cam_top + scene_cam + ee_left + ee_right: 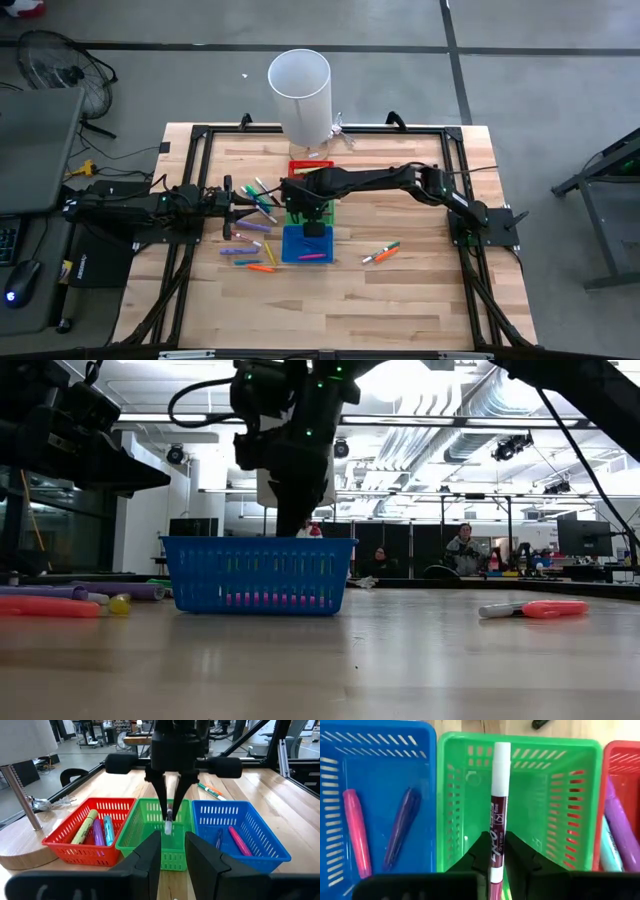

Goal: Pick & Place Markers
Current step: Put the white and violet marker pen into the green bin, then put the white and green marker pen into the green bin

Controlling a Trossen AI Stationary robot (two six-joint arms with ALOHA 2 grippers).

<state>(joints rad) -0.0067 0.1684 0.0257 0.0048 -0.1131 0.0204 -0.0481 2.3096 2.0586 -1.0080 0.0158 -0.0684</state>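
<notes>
My right gripper (170, 809) hangs over the green bin (145, 827) and is shut on a white-and-maroon marker (500, 795). The green bin stands between the red bin (90, 832) and the blue bin (240, 832). The red bin holds yellow, purple and light-blue markers (95, 827). The blue bin holds a pink and a purple marker (357, 832). Several loose markers (255, 215) lie on the table left of the bins, and more lie to the right (382, 252). My left gripper (172, 851) is open and empty, left of the bins, facing them. My right gripper pinches the marker between its two fingers on the labelled maroon part of its barrel (495, 851), near the middle. The fingers come from above, pointing down, and lie across the marker. The marker hangs roughly level, lifted clear, its white end (168, 826) pointing toward my left gripper.
A tall white cylinder (300, 95) stands at the table's far edge behind the bins. A black frame (190, 135) runs around the tabletop. Bare wood lies toward the near edge. People sit in the room beyond the table (465, 545).
</notes>
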